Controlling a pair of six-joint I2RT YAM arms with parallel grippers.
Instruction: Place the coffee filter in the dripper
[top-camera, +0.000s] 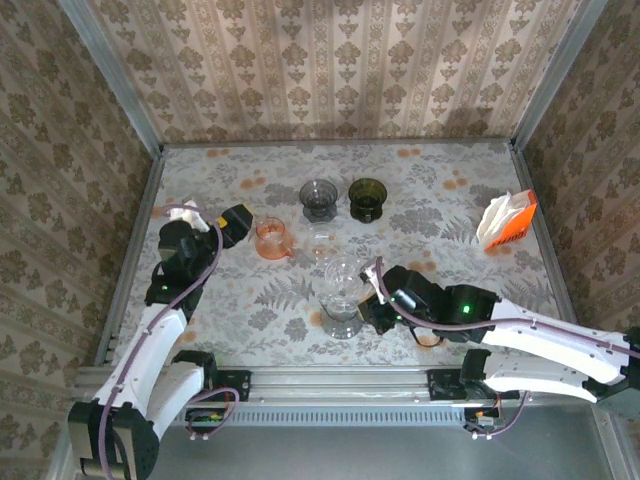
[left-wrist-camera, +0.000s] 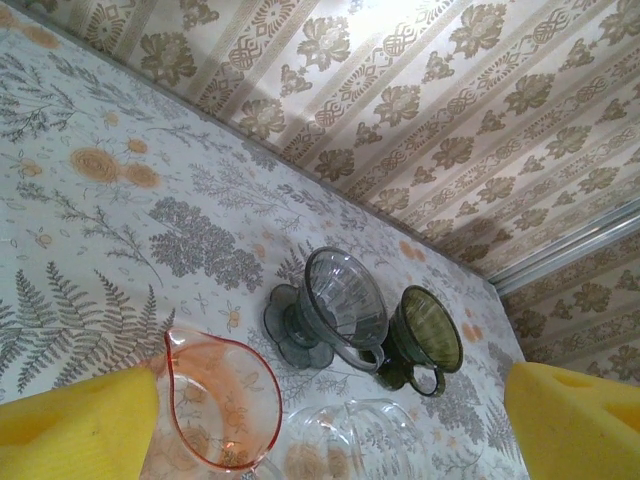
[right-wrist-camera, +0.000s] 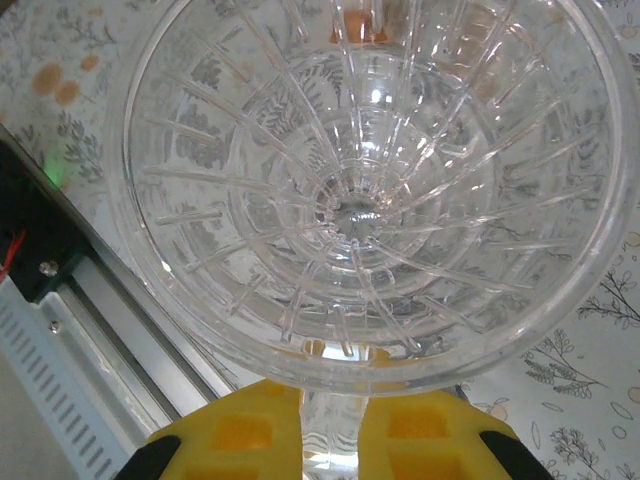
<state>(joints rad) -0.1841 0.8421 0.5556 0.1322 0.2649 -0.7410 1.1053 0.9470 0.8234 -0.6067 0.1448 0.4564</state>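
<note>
The task's dripper, a clear ribbed funnel-shaped dripper (right-wrist-camera: 360, 190), is held up over the front middle of the floral-patterned tabletop (top-camera: 450, 190). In the right wrist view its wall shows as see-through, with thin raised ribs running from a wide round rim down to a small dark hole at the centre. The right claw (right-wrist-camera: 330, 435) comes in from the right of this dripper, and its yellow foam pads (right-wrist-camera: 250, 435) are pressed together on a clear tab hanging below the rim, pinching the dripper. The white paper coffee filters (top-camera: 496, 216) stand as a fanned stack in an orange holder (top-camera: 520, 222) well to the right of the clear dripper and farther back, apart from both claws. Behind the clear dripper stand a smoky grey glass dripper (left-wrist-camera: 335, 305) and, just right of it, a dark green glass dripper (left-wrist-camera: 425, 335) with a handle. A smaller clear dripper (top-camera: 322, 243) stands directly behind the clear ribbed one. To its left and back stands an orange-rimmed transparent jug (left-wrist-camera: 220, 410). The left claw (top-camera: 248, 226) hovers beside the orange one, spread wide, with nothing between its pads.
</note>
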